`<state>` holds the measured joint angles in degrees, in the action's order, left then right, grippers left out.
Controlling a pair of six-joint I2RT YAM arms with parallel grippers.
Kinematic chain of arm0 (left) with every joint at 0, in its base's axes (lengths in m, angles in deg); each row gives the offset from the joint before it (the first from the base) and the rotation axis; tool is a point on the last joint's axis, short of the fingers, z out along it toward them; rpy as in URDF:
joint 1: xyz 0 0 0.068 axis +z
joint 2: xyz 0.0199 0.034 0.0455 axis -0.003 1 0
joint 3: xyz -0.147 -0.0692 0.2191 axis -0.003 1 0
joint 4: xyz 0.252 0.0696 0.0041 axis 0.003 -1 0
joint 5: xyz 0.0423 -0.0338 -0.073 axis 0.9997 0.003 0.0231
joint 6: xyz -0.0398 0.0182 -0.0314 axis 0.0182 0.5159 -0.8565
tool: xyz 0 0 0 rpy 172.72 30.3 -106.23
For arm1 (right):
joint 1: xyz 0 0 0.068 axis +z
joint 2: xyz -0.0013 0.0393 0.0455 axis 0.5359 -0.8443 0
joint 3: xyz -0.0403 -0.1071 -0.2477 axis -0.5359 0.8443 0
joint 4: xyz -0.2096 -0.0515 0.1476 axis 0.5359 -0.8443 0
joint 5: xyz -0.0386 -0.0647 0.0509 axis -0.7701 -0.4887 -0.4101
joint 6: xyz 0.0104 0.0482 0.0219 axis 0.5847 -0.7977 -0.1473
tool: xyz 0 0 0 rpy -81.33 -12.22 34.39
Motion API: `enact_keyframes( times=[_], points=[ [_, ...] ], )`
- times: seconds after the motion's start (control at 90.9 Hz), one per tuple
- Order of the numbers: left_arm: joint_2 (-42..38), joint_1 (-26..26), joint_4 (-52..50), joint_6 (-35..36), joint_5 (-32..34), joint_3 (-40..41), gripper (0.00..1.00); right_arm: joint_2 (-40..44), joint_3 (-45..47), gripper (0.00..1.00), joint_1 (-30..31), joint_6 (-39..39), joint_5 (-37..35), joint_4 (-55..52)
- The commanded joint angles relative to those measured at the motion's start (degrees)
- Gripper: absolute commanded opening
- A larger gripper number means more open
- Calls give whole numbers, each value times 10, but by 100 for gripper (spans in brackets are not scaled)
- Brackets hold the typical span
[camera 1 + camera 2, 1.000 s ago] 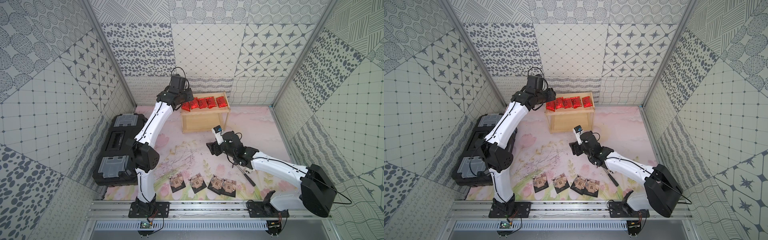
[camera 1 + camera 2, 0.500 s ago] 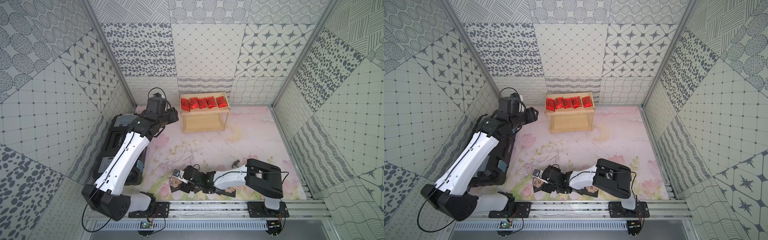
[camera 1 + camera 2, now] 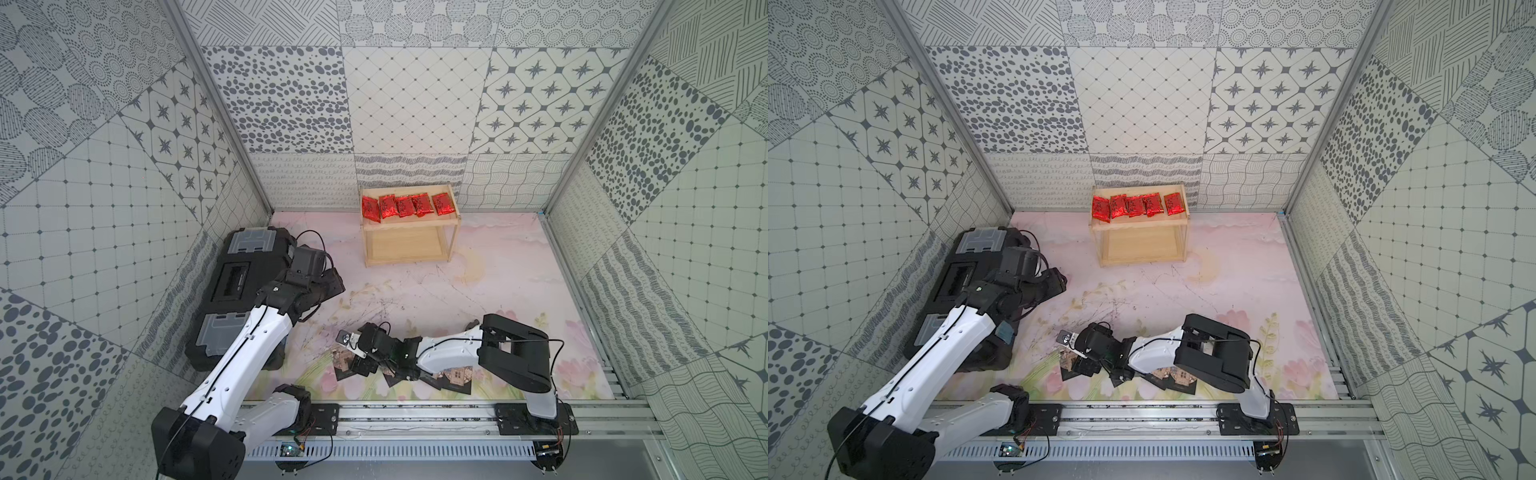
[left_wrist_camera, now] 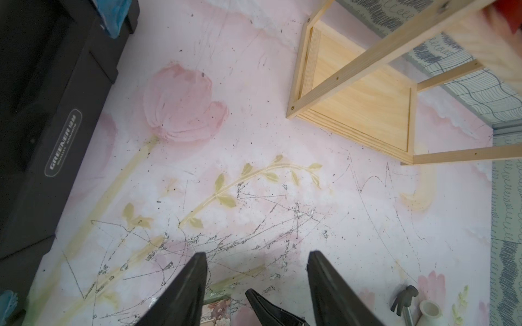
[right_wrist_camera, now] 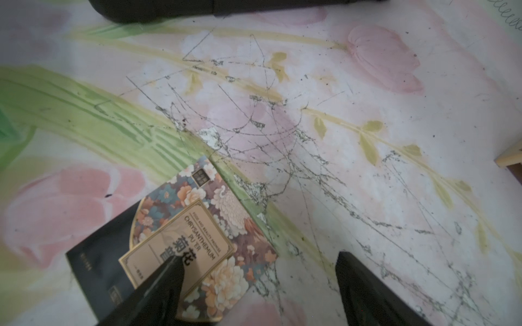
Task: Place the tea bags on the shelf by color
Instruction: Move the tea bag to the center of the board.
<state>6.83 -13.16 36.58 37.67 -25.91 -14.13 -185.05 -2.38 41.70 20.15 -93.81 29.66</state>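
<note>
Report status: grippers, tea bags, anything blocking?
Left gripper open, empty. Right gripper open, one finger over a dark sachet. Five red packets on shelf top tier. Toolbox at the side, off the path.

Both top views look steeply down on my whole worktop (image 3: 498, 266), nearly alike. My left wrist camera sees the shelf (image 4: 364, 93) from farther off; the right sits close over a sachet (image 5: 197, 225).

Glossy red foil packets (image 3: 403, 206), pale unfinished wood shelf (image 3: 403, 249), matt black plastic toolbox (image 3: 232, 286), scuffed printed mat (image 3: 478, 282)
</note>
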Motion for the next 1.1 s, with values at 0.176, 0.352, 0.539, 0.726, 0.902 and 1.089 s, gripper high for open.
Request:
enact_keyframes(
  times=[0.176,0.352,0.539,0.726,0.902,1.089],
  points=[
    [-5,11,46,-59,-49,65,60,-39,6,90,-27,0,-22,41],
    [0,5,86,-84,-91,127,57,-22,44,90,-58,-23,-36,41],
    [38,-48,141,-101,-98,167,55,16,96,90,-102,-38,-52,43],
    [100,-81,216,-88,-142,193,45,75,118,90,-149,-65,-36,33],
    [156,-94,360,-66,-228,220,36,166,145,89,-174,-183,56,24],
    [239,-119,479,-47,-254,196,31,217,206,80,-230,-365,197,57]
  ],
)
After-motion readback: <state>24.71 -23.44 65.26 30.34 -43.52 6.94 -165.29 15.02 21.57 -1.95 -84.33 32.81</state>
